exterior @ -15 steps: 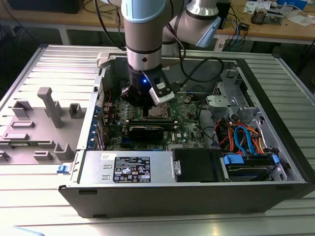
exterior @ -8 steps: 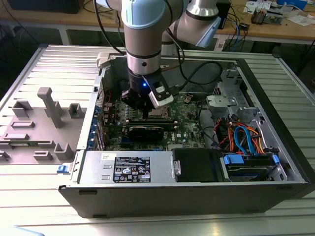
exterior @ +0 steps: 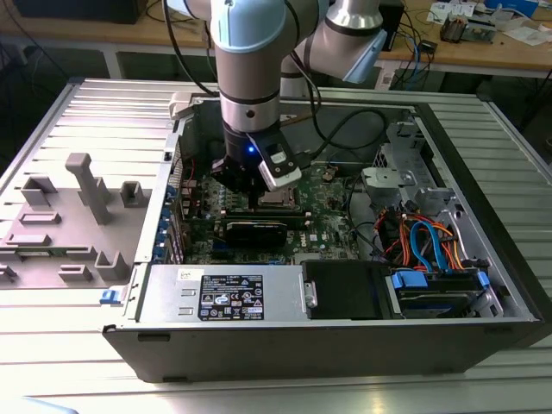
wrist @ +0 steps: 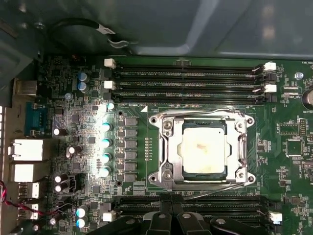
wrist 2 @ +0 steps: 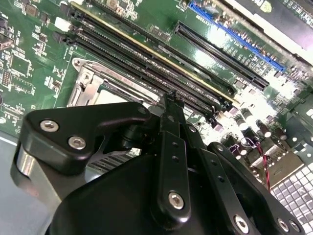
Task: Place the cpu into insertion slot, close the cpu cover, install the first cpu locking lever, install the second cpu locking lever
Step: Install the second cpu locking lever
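The cpu, with its pale silver top, sits in the insertion slot on the green motherboard. The silvery cpu cover lies flat around it. One thin wire locking lever runs along one side of the cover. A second wire locking lever runs along the opposite side. One lever lies low against the frame; the one on my gripper's side is still angled out from it. My gripper hovers over the black memory slots beside the socket, shut with nothing between its fingers. In the second wrist view the black fingertips point at the memory slots, with the socket's rim beside them. In the exterior view my gripper hangs just beside the socket.
The board sits inside an open computer case with steep metal walls. Long black memory slots flank the socket on both sides. A power supply and drive bay with blue and orange cables fill the near side. A grey fixture stands outside on the exterior view's left.
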`<state>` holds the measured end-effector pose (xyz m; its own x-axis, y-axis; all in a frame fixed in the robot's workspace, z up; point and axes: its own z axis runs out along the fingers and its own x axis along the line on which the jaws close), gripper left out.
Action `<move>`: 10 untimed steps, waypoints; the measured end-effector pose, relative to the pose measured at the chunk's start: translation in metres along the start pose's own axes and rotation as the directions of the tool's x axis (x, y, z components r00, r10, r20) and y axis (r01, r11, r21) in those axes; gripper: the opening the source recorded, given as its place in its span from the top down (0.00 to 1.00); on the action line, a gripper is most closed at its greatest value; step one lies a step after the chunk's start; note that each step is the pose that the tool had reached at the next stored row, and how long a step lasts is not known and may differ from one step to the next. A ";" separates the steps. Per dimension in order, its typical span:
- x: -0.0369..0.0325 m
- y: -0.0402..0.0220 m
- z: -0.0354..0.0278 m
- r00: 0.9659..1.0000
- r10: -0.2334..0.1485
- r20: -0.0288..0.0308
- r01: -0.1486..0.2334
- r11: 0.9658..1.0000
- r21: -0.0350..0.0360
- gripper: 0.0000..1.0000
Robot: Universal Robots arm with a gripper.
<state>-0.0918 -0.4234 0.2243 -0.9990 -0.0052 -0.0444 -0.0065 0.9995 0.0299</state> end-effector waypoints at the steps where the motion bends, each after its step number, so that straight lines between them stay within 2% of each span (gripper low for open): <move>1: 0.0005 0.0005 0.0010 1.000 0.000 0.000 0.000 1.000 0.000 0.89; 5: 0.0022 0.0011 0.0085 1.000 0.000 0.000 0.000 1.000 0.000 0.89; 10: 0.0024 0.0021 0.0087 1.000 0.000 0.000 0.000 1.000 0.000 0.89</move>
<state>-0.0938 -0.4211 0.2156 -0.9990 -0.0050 -0.0444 -0.0064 0.9995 0.0303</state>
